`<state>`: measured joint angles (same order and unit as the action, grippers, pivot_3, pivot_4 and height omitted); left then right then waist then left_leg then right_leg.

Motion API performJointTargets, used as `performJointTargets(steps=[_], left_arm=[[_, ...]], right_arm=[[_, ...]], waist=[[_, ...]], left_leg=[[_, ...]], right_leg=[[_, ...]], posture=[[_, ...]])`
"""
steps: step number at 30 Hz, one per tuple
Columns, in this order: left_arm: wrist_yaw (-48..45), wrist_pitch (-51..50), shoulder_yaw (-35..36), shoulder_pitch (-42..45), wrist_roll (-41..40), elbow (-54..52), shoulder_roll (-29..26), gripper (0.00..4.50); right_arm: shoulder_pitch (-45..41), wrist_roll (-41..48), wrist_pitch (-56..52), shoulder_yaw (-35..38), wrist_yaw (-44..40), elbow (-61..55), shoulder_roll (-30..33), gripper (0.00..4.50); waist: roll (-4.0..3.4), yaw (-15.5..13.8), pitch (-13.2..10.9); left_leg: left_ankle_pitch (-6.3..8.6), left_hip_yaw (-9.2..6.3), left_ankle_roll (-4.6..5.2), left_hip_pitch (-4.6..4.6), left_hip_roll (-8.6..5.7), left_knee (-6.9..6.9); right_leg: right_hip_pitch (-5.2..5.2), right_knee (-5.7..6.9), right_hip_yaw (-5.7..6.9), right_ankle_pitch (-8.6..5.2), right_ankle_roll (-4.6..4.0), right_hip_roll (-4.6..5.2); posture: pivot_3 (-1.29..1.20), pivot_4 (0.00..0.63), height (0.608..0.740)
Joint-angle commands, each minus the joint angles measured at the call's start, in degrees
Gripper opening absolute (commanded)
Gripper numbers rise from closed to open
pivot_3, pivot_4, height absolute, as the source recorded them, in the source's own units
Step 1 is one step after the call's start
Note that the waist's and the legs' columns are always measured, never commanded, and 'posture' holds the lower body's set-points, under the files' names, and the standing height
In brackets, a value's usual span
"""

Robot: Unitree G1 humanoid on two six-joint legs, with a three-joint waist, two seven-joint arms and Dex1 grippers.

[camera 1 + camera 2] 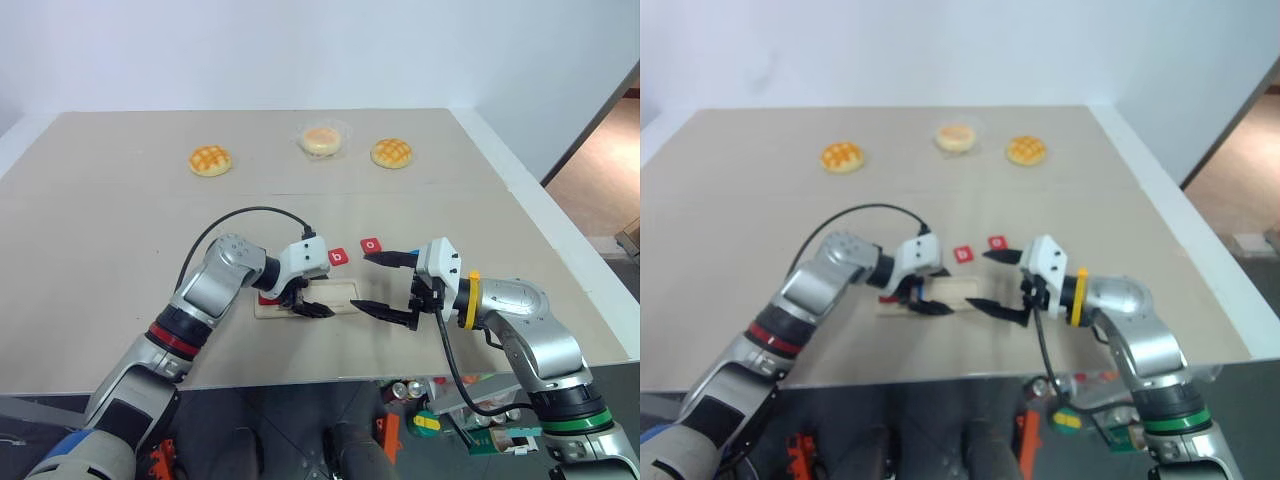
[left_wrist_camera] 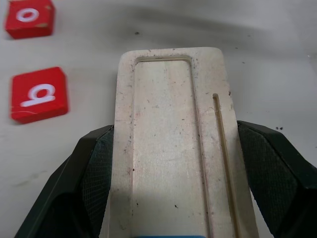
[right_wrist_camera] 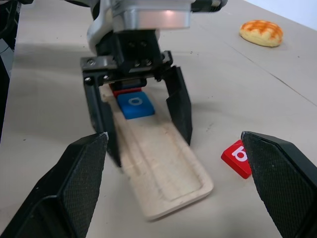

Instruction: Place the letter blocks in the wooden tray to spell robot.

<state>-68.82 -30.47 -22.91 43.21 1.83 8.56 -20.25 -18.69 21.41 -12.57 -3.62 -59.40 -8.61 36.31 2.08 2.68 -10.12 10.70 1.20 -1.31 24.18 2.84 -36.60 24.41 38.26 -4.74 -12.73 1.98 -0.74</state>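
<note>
Blue "o" block (image 3: 135, 106) sits in the wooden tray (image 3: 168, 168) between left fingers (image 3: 179, 106).

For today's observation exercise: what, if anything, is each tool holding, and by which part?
Left tool clamps the tray across its two long edges. Right tool is open, holding nothing.

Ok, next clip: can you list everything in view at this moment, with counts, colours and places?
table: one, beige, under everything.
buns: two, golden and criss-crossed, far side of table, left and right.
pastry in clear cup: one, pale, between the buns.
wooden tray: one, pale wood, near edge.
blocks in tray: two, blue o with a red one behind it.
loose blocks: three, red b and o beside the tray, a blue one partly hidden behind the right gripper's finger.
left gripper: black, closed across the tray.
right gripper: black, open, facing the tray's end.
</note>
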Motion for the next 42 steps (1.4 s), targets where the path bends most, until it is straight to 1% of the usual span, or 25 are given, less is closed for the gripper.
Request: performJointTargets(steps=[1,8,17,24,31,33,34,40,42], left_arm=[[-0.30,1.84,-1.04,0.71,-1.10,-1.30,0.32,3.20],[-1.74,9.97,-2.39,3.56,-0.07,5.52,0.16,3.20],[-1.03,14.87,-1.60,7.94,0.63,15.36,2.02,3.20],[-1.48,18.16,-2.27,8.35,1.31,18.22,2.03,3.20],[-1.54,17.98,-1.93,7.63,0.87,17.87,2.03,3.20],[-1.35,18.61,-1.62,7.49,0.81,17.60,1.69,4.25],[-1.34,18.83,-1.29,7.45,0.63,17.24,1.38,4.44],[-2.71,19.05,1.53,7.33,-2.24,13.29,-0.46,4.44],[-4.57,16.86,4.35,6.90,-6.14,9.99,-1.59,4.44]], right_arm=[[-0.95,-0.13,1.09,0.40,-0.01,-0.56,-0.40,4.50],[-0.72,-0.54,1.64,0.44,0.02,-0.18,-0.74,4.50],[0.87,-0.55,1.69,1.02,0.45,-1.34,-0.46,4.50],[1.75,-0.58,1.84,1.30,0.81,-1.55,-0.07,4.50],[2.20,0.67,0.78,2.58,1.68,-0.16,-0.53,4.50],[1.97,0.87,0.80,3.15,1.89,0.91,-0.51,4.50],[1.75,0.97,0.79,3.43,1.94,1.44,-0.46,4.50],[0.90,0.50,1.37,3.70,1.43,2.77,-0.19,4.50],[0.27,0.48,1.51,3.84,1.45,3.41,-0.25,4.50]], waist=[[0.00,-0.02,0.00],[0.00,-0.03,0.00],[0.00,-0.05,0.00],[0.00,-0.04,0.00],[0.00,-0.04,0.00],[0.00,-0.04,0.00],[0.00,-0.04,0.00],[-0.01,-0.01,0.00],[-0.01,0.01,-0.01]], left_leg=[[0.00,0.00,0.00,0.00,0.00,0.00],[0.00,0.00,0.00,-0.01,-0.01,0.00],[0.00,0.00,0.00,0.00,-0.04,0.01],[0.00,-0.01,0.00,0.00,-0.04,0.01],[0.00,-0.01,0.00,0.00,-0.04,0.00],[0.00,-0.01,0.00,0.00,-0.04,0.00],[0.00,-0.01,0.00,0.00,-0.04,0.00],[0.00,-0.01,0.00,0.00,-0.04,0.02],[0.00,-0.01,0.00,0.00,-0.04,0.03]], right_leg=[[0.00,0.00,0.00,0.00,0.00,0.00],[-0.01,0.00,-0.01,0.00,0.00,0.00],[0.00,-0.02,0.00,-0.01,0.00,0.01],[0.00,-0.02,0.00,-0.01,0.00,0.01],[-0.01,-0.01,-0.01,0.00,0.00,0.01],[-0.01,-0.01,-0.01,0.00,0.00,0.01],[-0.01,-0.01,-0.01,0.00,0.00,0.01],[-0.01,-0.01,-0.01,0.00,0.00,0.00],[0.00,-0.02,-0.01,-0.01,0.00,0.00]], posture=[[0.00,0.150,0.739],[0.00,0.150,0.739],[0.00,0.150,0.739],[0.00,0.150,0.739],[0.00,0.150,0.739],[0.00,0.150,0.739],[0.00,0.150,0.739],[0.00,0.150,0.739],[0.00,0.150,0.739]])
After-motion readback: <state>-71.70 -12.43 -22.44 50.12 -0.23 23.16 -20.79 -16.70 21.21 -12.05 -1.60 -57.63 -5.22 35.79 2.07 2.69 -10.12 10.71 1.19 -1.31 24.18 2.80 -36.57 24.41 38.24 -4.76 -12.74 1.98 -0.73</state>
